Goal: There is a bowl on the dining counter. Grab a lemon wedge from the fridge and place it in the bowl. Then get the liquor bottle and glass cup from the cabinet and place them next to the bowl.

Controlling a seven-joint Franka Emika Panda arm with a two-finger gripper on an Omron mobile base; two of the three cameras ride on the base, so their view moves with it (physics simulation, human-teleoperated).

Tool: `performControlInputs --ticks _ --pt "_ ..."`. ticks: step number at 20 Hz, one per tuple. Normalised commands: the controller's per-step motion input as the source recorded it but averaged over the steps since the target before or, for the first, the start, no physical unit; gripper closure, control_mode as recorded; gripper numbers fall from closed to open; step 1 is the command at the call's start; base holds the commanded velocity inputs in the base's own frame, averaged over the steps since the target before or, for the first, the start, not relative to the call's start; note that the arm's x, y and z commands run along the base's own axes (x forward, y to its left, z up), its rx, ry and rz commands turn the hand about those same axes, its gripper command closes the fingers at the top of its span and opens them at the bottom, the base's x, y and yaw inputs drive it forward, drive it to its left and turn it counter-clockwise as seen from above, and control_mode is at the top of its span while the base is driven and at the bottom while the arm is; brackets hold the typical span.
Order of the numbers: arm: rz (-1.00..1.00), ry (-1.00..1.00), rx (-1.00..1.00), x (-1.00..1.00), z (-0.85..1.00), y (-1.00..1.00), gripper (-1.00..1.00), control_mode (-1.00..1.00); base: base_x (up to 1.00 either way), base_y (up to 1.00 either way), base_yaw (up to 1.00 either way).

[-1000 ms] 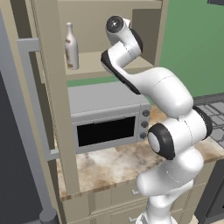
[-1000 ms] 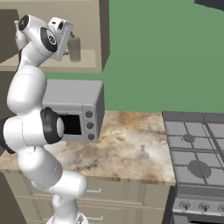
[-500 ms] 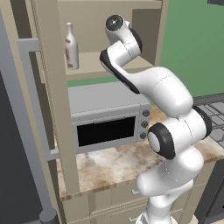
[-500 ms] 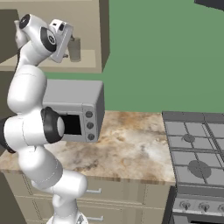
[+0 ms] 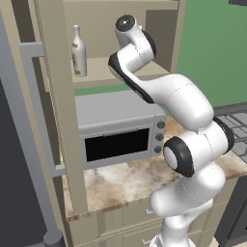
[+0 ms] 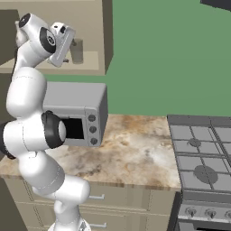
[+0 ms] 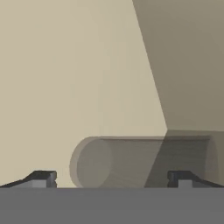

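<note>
Gripper (image 7: 112, 177) jaws wide, empty; glass cup (image 7: 144, 162) straight ahead btwn fingertips, long axis crosswise in hand view; bottle (image 5: 78, 51) well off along cabinet shelf (image 5: 103, 67).

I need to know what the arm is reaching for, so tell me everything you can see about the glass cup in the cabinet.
The glass cup is a small, plain, greyish translucent tumbler with straight sides and no handle. It stands upright on the cabinet shelf, near the right wall. In the hand view it appears sideways, because the camera is rolled, lying between the spread fingertips of the open gripper. Nothing but the shelf appears to touch it.
</note>
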Motion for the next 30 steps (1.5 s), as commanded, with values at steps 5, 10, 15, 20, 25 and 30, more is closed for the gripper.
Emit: performControlInputs --ticks 5,10,15,20,25,30 --pt "0.02 0.10 0.00 -0.12 -0.33 0.00 -1.00 -1.00 0.00 0.00 0.00" --pt "0.02 0.07 0.00 -0.19 -0.27 0.00 -1.00 -1.00 0.00 0.00 0.00" --pt "0.01 0.08 0.00 -0.06 -0.29 0.00 1.00 -1.00 0.00 0.00 0.00" --pt "0.00 0.01 0.00 0.00 -0.13 0.00 1.00 -1.00 0.00 0.00 0.00" --pt "0.00 -0.02 0.00 -0.27 0.00 0.00 1.00 -1.00 0.00 0.00 0.00" --pt "0.00 -0.07 0.00 -0.59 0.00 0.00 1.00 -1.00 0.00 0.00 0.00"
